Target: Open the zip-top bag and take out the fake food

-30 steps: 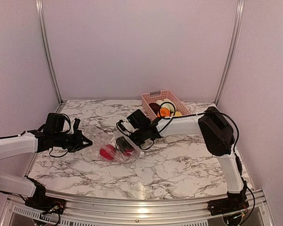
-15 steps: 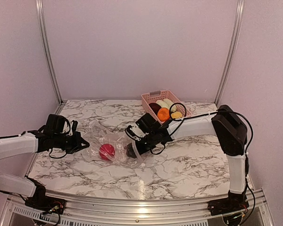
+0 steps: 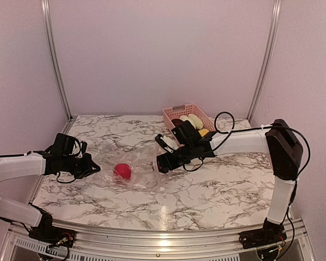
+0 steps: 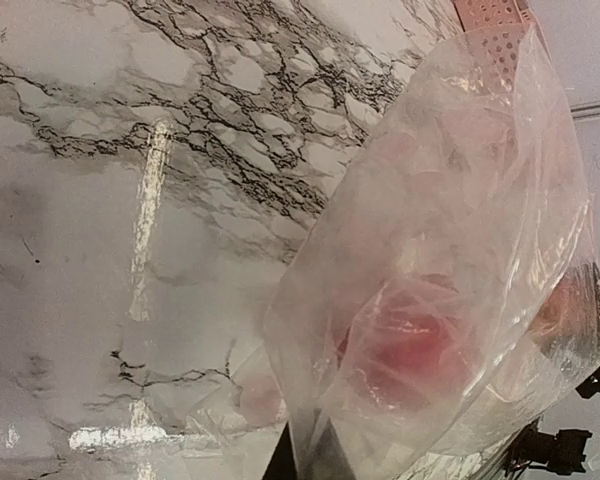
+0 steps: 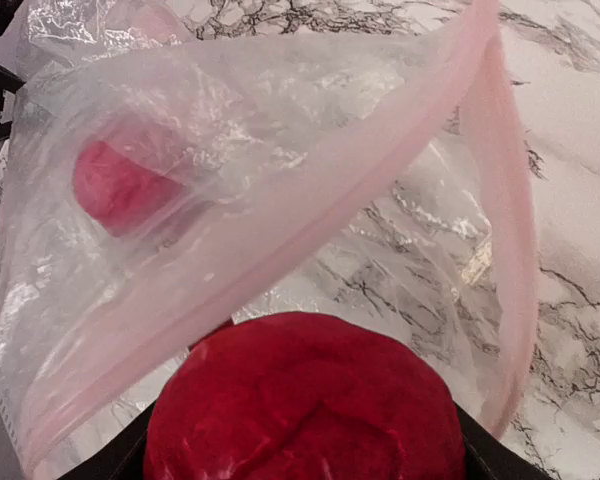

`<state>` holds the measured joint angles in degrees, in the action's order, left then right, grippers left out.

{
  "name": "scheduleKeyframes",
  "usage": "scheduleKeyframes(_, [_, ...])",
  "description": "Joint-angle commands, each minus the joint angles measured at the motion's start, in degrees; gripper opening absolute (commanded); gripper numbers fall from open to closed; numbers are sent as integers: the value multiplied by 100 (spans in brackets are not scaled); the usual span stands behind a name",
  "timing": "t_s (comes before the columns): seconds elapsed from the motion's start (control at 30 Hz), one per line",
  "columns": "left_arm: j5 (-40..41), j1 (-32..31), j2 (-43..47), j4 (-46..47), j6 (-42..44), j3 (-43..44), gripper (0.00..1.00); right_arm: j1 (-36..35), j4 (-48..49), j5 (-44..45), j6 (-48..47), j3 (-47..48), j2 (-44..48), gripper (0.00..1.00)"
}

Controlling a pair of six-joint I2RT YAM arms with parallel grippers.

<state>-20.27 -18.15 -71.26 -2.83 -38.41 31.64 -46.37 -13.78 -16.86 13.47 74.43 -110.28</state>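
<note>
The clear zip-top bag (image 3: 131,169) lies on the marble table, its mouth turned to the right and its pink zip strip (image 5: 280,235) apart. My left gripper (image 3: 92,163) is shut on the bag's left end, the plastic pinched between its jaws (image 4: 315,465). One red fake fruit (image 3: 122,171) stays inside the bag (image 5: 120,185). My right gripper (image 3: 162,162) hangs just outside the bag's mouth, shut on a dark red piece of fake food (image 5: 305,400) that fills the gap between its fingers.
A pink slatted basket (image 3: 169,113) at the back right holds several pieces of fake food, dark red, pale and yellow. The right arm stretches across in front of the basket. Metal rails stand at the back corners.
My right gripper has drawn back to the right, out of the bag, with the dark red piece. The bag has sagged flatter. My left gripper has shifted slightly left, still holding the bag.
</note>
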Motion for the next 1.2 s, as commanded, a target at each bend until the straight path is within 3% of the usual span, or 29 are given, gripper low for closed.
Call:
scheduleKeyframes(0.0, [219, 66, -139, -77, -32, -13, 0, 308, 150, -637, 35, -287, 501, 76])
scheduleKeyframes(0.17, [255, 90, -287, -44, -58, 30, 0, 624, -161, -971, -205, -228, 796, 76])
scheduleKeyframes(0.4, [173, 101, -431, 83, -102, 204, 0, 1851, -194, -1055, -213, 686, 855, 76])
scheduleKeyframes(0.8, [171, 102, -551, 226, -292, 254, 0, 2679, -248, 33, -206, 3247, -1214, 74])
scheduleKeyframes(1.17, [225, 103, -636, 218, -238, 335, 0, 2914, -301, -29, -169, 4898, -2759, 75])
